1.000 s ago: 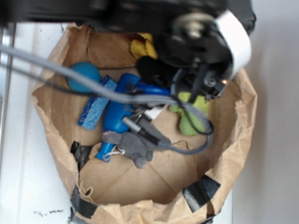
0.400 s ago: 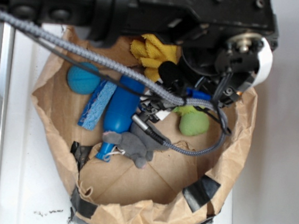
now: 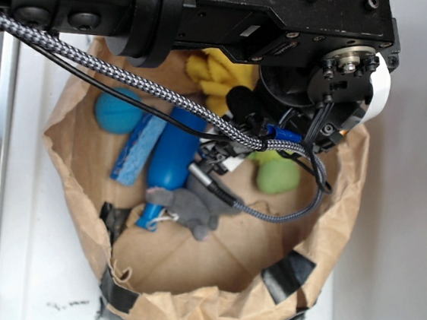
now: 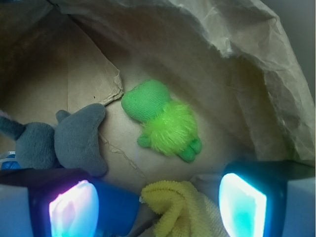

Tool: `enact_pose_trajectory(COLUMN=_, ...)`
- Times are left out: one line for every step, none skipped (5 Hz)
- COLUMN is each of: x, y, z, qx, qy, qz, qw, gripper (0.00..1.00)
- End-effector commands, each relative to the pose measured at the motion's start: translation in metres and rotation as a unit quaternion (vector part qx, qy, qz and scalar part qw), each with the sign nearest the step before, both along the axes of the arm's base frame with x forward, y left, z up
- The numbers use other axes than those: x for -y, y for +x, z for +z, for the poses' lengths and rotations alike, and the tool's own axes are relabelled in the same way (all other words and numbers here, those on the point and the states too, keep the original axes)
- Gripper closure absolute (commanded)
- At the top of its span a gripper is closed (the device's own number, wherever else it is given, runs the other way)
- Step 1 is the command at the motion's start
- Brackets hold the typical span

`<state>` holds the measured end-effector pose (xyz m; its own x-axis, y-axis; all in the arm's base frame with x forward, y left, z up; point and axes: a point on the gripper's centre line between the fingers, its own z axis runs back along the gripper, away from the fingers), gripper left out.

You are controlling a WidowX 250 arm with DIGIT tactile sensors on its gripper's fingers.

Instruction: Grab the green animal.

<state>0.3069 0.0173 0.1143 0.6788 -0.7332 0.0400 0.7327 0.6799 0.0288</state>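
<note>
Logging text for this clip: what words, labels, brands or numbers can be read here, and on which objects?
None readable in either view.
Green animal: no tag or print.
Paper bag: plain, with black tape only.
Arm housing: no legible marking.
End effector: glowing pads, no text.

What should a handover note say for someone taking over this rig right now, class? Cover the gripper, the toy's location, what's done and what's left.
Gripper: open, empty, above the bag floor; its fingers show at the wrist view's lower edge.
Green animal: lying on the floor of the paper bag, apart from the grey plush and yellow cloth.
Done: nothing grasped yet.
Left: descend over the toy, close, lift.
</note>
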Motion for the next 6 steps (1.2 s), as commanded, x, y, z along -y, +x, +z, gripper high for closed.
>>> enact_pose_trajectory(x=-0.01, y=-0.022, z=0.017, qx=0.065, qy=-0.003, qz=-0.117, qw=0.991, gripper=0.0)
enact_pose_trajectory(x=-0.014, y=-0.028, z=0.013, qx=0.073, qy=0.001, qz=-0.133, qw=0.989, gripper=0.0)
enact_pose_trajectory(x=-0.017, y=-0.015, z=0.001, qx=0.079, qy=0.016, qz=-0.123, qw=0.989, gripper=0.0)
enact_pose_trajectory(x=-0.019, y=0.009, z=-0.033, qx=0.075, qy=0.029, qz=-0.13, qw=0.988, gripper=0.0)
enact_pose_trajectory(x=-0.018, y=0.02, z=-0.042, qx=0.07, qy=0.036, qz=-0.124, qw=0.989, gripper=0.0)
enact_pose_trajectory(x=-0.005, y=0.023, z=-0.059, qx=0.03, qy=0.002, qz=-0.164, qw=0.986, gripper=0.0)
